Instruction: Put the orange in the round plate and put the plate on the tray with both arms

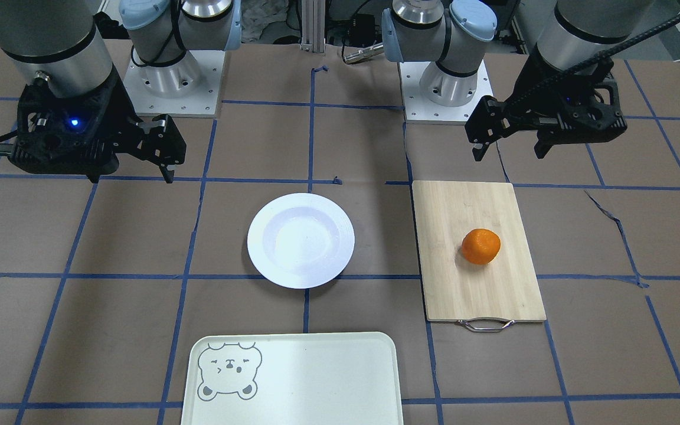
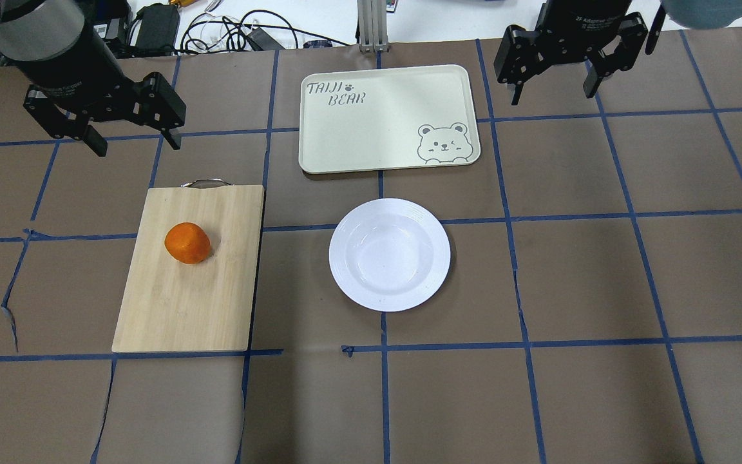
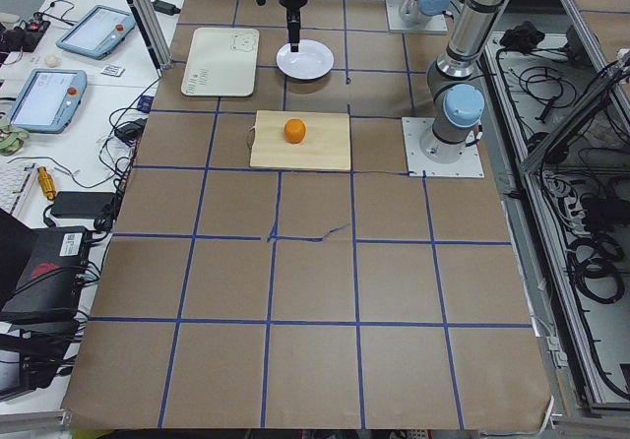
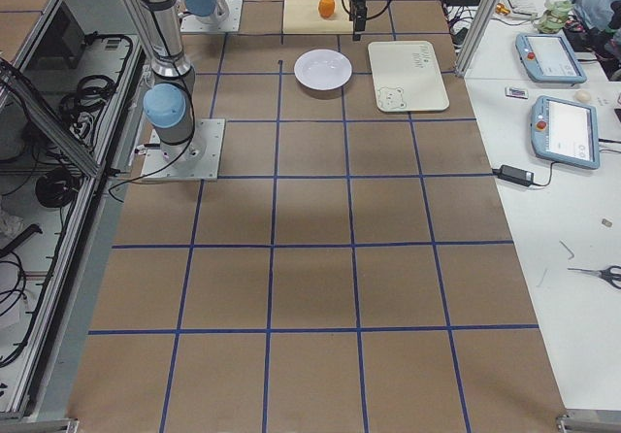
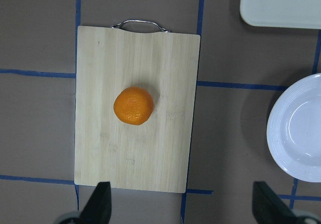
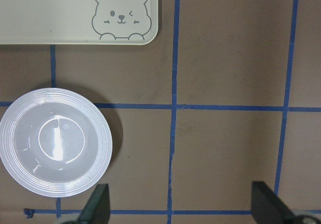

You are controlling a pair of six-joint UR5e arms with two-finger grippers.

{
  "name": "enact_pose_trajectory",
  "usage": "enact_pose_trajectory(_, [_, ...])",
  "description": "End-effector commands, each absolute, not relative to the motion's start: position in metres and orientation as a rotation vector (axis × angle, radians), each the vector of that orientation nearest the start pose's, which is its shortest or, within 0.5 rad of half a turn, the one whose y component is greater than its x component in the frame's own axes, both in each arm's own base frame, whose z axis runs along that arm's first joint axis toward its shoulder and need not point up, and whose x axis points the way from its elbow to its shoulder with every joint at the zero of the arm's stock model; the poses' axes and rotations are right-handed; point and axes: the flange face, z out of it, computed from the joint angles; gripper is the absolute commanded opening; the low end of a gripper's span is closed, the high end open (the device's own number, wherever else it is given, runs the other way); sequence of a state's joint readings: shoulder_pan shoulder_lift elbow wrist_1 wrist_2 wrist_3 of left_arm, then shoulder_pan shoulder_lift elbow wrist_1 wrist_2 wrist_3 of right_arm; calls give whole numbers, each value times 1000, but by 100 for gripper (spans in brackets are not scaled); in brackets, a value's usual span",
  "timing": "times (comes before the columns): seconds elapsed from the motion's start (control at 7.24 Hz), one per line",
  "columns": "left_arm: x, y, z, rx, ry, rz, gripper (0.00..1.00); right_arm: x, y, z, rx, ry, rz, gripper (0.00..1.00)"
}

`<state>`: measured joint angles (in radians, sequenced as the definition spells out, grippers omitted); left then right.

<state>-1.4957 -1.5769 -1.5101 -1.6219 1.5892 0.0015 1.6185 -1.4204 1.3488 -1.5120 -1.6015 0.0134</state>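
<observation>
The orange lies on a wooden cutting board, to the left of the round plate in the overhead view. The white plate has nothing in it and sits on the table just before the pale tray with its bear face. My left gripper hovers open over the board, well above the orange. My right gripper hangs open to the right of the tray, away from the plate. Neither gripper holds anything.
The cutting board has a metal handle on its far short edge. Blue tape lines grid the brown table cover. Both arm bases stand at the robot's side. Cables and tablets lie beyond the table's edge.
</observation>
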Motion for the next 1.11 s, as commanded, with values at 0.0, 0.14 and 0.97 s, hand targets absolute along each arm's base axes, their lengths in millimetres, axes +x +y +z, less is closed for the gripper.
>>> enact_pose_trajectory(0.0, [-93, -503, 512, -117, 3121, -13, 100, 158, -548, 512, -51, 3170, -21, 100])
enact_pose_trajectory(0.14, [-92, -503, 510, -124, 3121, -4, 100, 159, -549, 512, -51, 3170, -26, 100])
enact_pose_trajectory(0.97, [-12, -520, 448, -361, 3117, 181, 100, 159, -549, 513, -48, 3169, -33, 100])
